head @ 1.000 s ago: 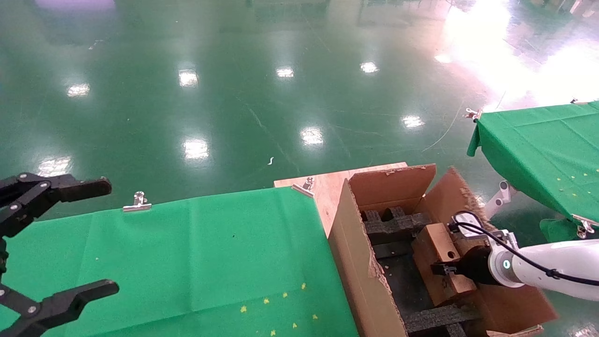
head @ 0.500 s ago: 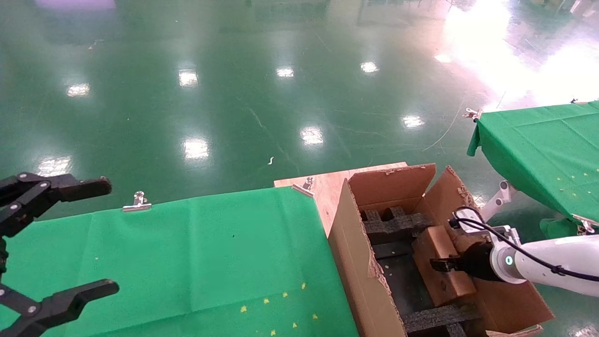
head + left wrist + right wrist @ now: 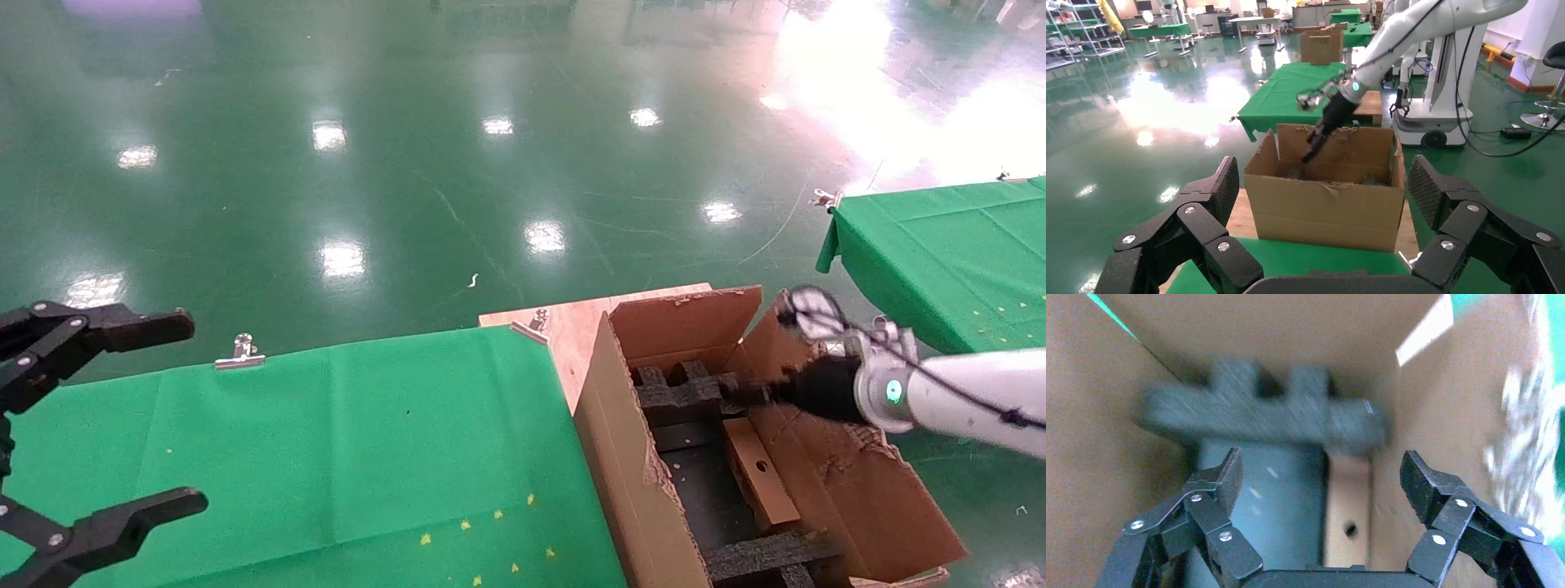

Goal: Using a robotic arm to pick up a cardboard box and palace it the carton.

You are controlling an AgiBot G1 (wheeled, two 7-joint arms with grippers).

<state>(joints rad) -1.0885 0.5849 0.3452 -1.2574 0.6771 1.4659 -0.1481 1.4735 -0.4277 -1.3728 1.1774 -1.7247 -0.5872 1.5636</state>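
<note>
The cardboard box (image 3: 760, 482) lies inside the carton (image 3: 629, 457), lower right of frame, against its right wall. The right tool (image 3: 748, 394) hangs above it, spread and empty: placing looks done, retreat is next. The left tool (image 3: 122, 416), spread, idles over the desk (image 3: 327, 441).

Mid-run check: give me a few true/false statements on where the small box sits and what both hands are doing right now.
1. The cardboard box lies inside the carton. True.
2. The right hand grips the cardboard box. False: it is open and empty, above the carton.
3. The left hand is open over the green cloth. True.
4. The carton holds no foam. False: black foam inserts are inside.
</note>
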